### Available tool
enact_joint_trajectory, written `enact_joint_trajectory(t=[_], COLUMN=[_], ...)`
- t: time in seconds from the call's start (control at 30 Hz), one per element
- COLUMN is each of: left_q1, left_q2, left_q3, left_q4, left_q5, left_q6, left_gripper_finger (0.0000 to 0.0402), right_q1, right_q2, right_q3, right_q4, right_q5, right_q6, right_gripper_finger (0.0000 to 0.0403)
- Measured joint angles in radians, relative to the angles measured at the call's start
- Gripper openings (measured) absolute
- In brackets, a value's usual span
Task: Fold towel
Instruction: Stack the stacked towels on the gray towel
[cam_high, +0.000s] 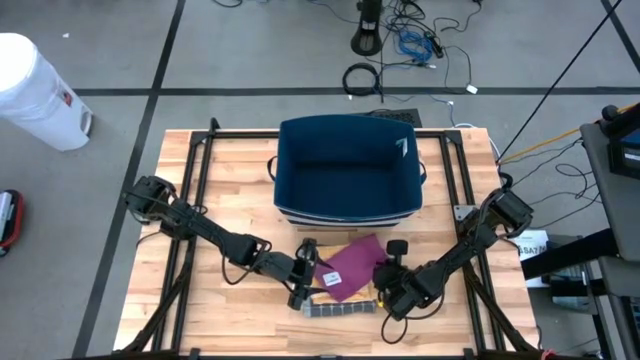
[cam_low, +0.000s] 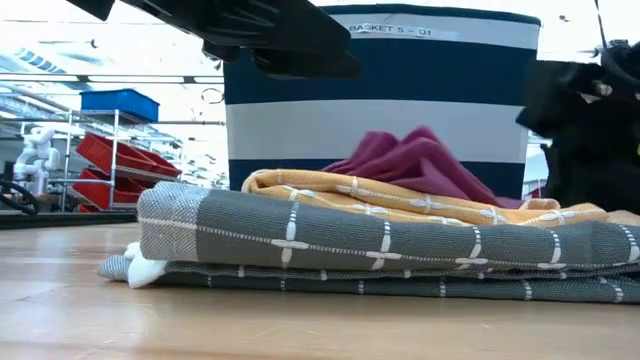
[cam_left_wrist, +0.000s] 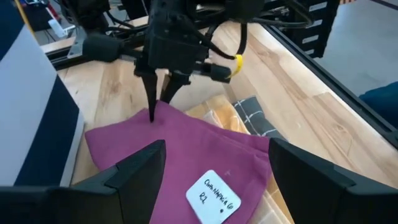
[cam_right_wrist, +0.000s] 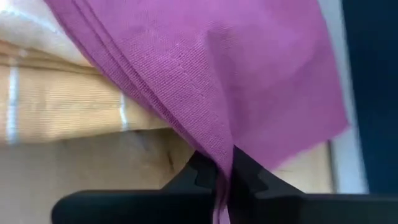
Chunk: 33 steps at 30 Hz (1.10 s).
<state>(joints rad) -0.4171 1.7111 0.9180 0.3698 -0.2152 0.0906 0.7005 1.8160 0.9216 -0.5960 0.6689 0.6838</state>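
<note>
Right gripper (cam_right_wrist: 222, 177) clamped on an edge of the magenta towel (cam_right_wrist: 205, 74), cloth pinched between the 2 dark fingertips and rising away from them in a creased fold. Seen from the left wrist: same gripper (cam_left_wrist: 160, 107) pointing down onto the far edge of the magenta towel (cam_left_wrist: 180, 149), fingertips drawn together to a narrow point. Just behind and under that grip, a yellow checked towel (cam_right_wrist: 56, 99); beneath it, a grey checked towel (cam_low: 380, 240), all 3 stacked, magenta on top. White label (cam_left_wrist: 213, 196) with handwriting on the near part of the magenta cloth, between the left arm's fingers.

Left gripper (cam_high: 303, 272) spread wide, hovering at the opposite side of the stack from the right gripper (cam_high: 385, 280), its 2 fingers (cam_left_wrist: 130, 171) apart over the magenta towel, holding nothing.

Beyond both grippers, a navy basket (cam_high: 347, 165) with a white band, on the wooden table (cam_high: 170, 310). Stack just in front of the basket.
</note>
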Motion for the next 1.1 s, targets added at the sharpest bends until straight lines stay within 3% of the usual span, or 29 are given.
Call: enact_joint_trajectory(t=[0.2, 0.33, 0.5, 0.57, 0.73, 0.9, 1.1], left_q1=[0.012, 0.015, 0.013, 0.008, -0.011, -0.025, -0.015], left_q2=[0.006, 0.062, 0.177, 0.217, 0.234, 0.234, 0.239], left_q3=[0.000, 0.012, 0.130, 0.162, 0.180, 0.180, 0.180], left_q4=[0.013, 0.103, 0.118, 0.107, 0.144, 0.290, 0.300], left_q5=[0.000, 0.008, 0.013, -0.033, -0.265, -0.346, -0.401], left_q6=[0.009, 0.021, 0.025, 0.034, 0.048, 0.041, -0.008], left_gripper_finger=[0.0291, 0.0291, 0.0291, 0.0291, 0.0291, 0.0291, 0.0291], right_q1=[-0.049, -0.111, -0.158, -0.172, -0.185, -0.196, -0.217], right_q2=[0.000, 0.000, -0.004, -0.016, -0.044, -0.064, -0.068], right_q3=[0.183, 0.290, 0.408, 0.439, 0.461, 0.463, 0.463], right_q4=[-0.245, -0.279, -0.306, -0.318, -0.354, -0.365, -0.328], right_q5=[-0.108, -0.220, -0.252, -0.250, -0.225, -0.218, -0.177], right_q6=[0.014, 0.003, -0.063, -0.076, -0.047, -0.015, -0.020], right_gripper_finger=[0.0003, 0.0002, 0.0001, 0.0001, 0.0001, 0.0000, 0.0000])
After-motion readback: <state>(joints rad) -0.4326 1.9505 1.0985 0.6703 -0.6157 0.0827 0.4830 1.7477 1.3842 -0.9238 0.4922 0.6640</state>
